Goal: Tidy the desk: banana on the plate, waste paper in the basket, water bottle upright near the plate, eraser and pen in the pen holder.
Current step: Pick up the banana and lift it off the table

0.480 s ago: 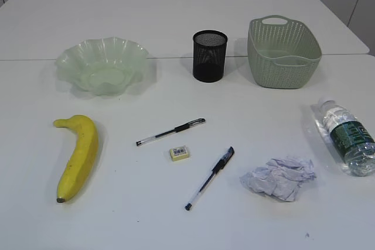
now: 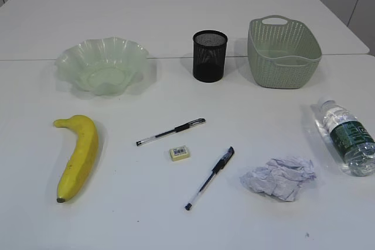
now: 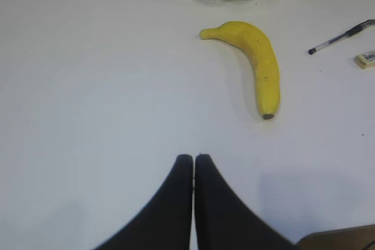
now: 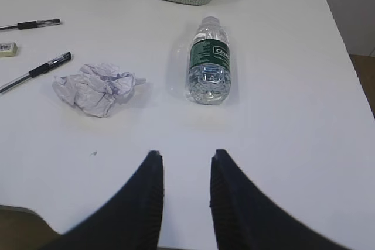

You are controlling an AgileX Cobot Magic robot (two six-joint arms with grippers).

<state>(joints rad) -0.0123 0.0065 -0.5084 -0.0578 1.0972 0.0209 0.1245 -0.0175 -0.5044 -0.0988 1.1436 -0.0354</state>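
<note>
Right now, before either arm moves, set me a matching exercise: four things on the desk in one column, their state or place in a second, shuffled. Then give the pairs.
Column one:
1. banana
2. water bottle
3. plate
4. eraser

Column two:
A. lying on its side at the right edge
B. empty, at the back left
C. between the two pens
D. flat on the desk, in front of the plate

Pairs: 1-D, 2-A, 3-B, 4-C
</note>
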